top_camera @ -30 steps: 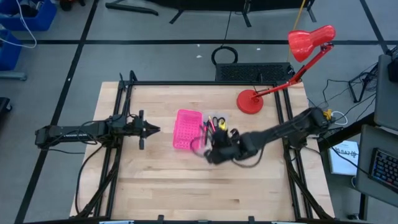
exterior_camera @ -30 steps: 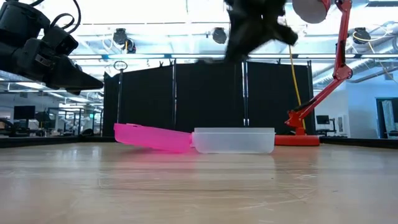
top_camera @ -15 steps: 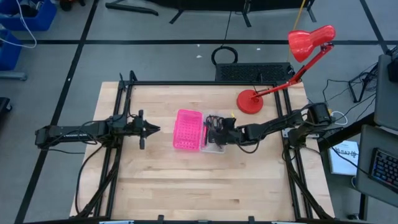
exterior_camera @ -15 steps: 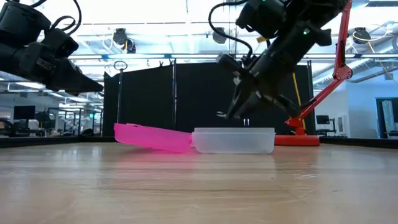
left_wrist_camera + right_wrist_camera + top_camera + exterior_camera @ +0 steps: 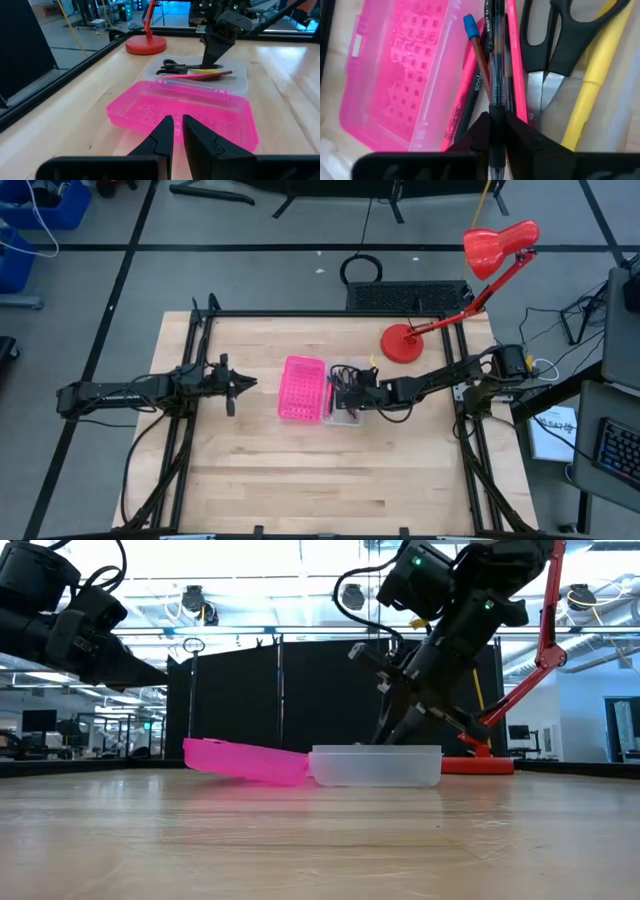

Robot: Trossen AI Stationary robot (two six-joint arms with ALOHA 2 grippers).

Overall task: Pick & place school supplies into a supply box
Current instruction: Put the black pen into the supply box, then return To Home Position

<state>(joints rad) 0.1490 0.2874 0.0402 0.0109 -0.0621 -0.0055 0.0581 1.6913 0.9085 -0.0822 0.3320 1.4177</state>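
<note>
Right gripper (image 5: 345, 390) reaches in from the right, low over the supply box (image 5: 352, 415), which sits mid-desk, touching the right side of the pink tray (image 5: 302, 388). In the right wrist view its fingers (image 5: 479, 131) are closed on a black pen (image 5: 496, 75), holding it lengthwise above the other supplies. Lying in the box: black-handled scissors (image 5: 565, 40), a yellow marker (image 5: 592, 80), a pink-red pen (image 5: 514, 55), a pencil with a blue eraser (image 5: 476, 47).

Low view: the right gripper (image 5: 400, 725) tilts down, its tip at the box's rim (image 5: 376, 750).

Left gripper (image 5: 243, 385) hangs above the desk (image 5: 280, 470) left of the pink tray, well apart from it; fingers (image 5: 164, 134) nearly together, nothing between them.

Red desk lamp (image 5: 405, 340) stands at the far right of the desk.
</note>
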